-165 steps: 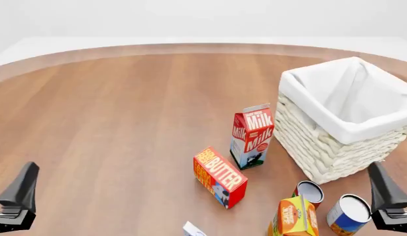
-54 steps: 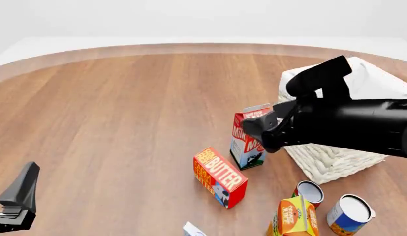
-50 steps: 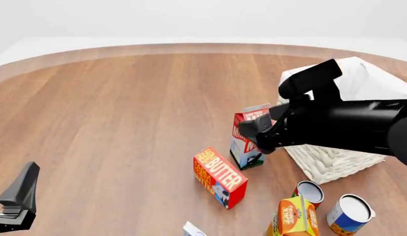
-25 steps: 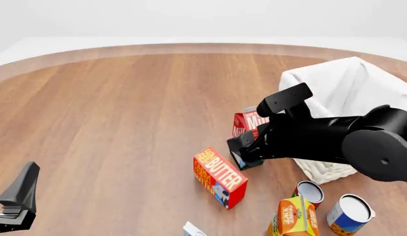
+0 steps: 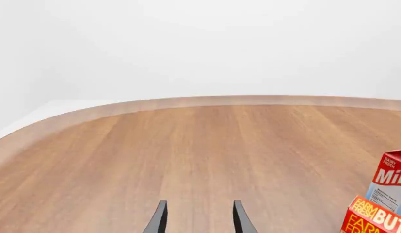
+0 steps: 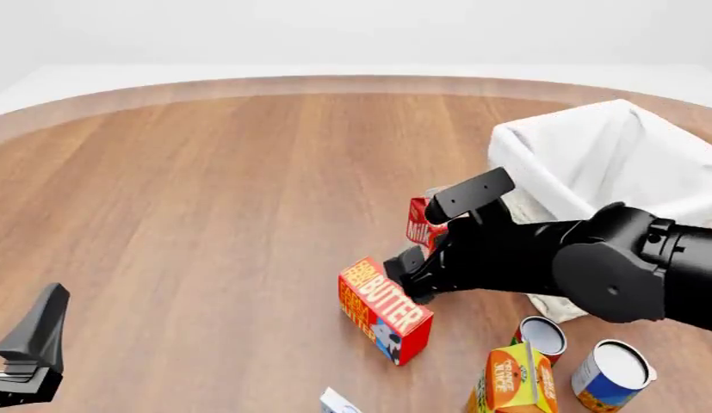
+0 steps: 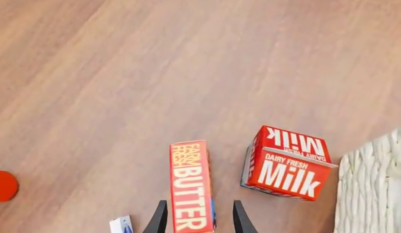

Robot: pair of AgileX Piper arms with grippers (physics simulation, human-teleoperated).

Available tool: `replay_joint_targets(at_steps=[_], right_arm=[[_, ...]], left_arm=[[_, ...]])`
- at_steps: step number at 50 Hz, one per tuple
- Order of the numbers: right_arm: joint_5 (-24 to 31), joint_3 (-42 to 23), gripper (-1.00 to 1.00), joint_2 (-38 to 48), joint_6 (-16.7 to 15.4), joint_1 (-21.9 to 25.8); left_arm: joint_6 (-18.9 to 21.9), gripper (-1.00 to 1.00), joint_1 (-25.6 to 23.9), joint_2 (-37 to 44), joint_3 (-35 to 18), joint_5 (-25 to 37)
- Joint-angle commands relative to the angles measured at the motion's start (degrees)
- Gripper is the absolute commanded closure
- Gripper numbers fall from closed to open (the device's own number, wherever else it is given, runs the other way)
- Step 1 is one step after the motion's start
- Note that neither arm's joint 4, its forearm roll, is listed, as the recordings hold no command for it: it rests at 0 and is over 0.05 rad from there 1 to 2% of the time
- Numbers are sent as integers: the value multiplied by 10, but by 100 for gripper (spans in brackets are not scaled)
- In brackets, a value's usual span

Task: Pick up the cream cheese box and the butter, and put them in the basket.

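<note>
The butter (image 6: 385, 308) lies on the wooden table, red and orange with pale "BUTTER" lettering. My right gripper (image 6: 404, 274) hangs open just over its far end. In the right wrist view the gripper (image 7: 197, 221) has one finger on each side of the butter (image 7: 189, 184); I cannot tell if they touch it. Only a corner of the cream cheese box (image 6: 338, 402) shows at the front edge, and it also shows in the right wrist view (image 7: 122, 224). The basket (image 6: 528, 142) stands at the right. My left gripper (image 5: 197, 221) is open and empty at the near left (image 6: 28, 353).
The Milk carton (image 6: 423, 225) stands between butter and basket, half hidden by my right arm; it also shows in the right wrist view (image 7: 289, 162). An orange juice carton (image 6: 516, 379) and two cans (image 6: 543, 331) (image 6: 614, 370) stand at the front right. A red round thing (image 7: 1, 185) shows partly.
</note>
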Motion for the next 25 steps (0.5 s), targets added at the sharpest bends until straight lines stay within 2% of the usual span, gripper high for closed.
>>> replay_joint_targets(at_steps=[1, 14, 25], right_arm=[[-36, 17, -100, 32, 14, 9], [-38, 12, -100, 50, 17, 16], [-69, 18, -100, 89, 25, 22]], left_arm=[[0, -100, 0, 0, 0, 0], [0, -100, 0, 0, 0, 0], [0, -100, 0, 0, 0, 0]])
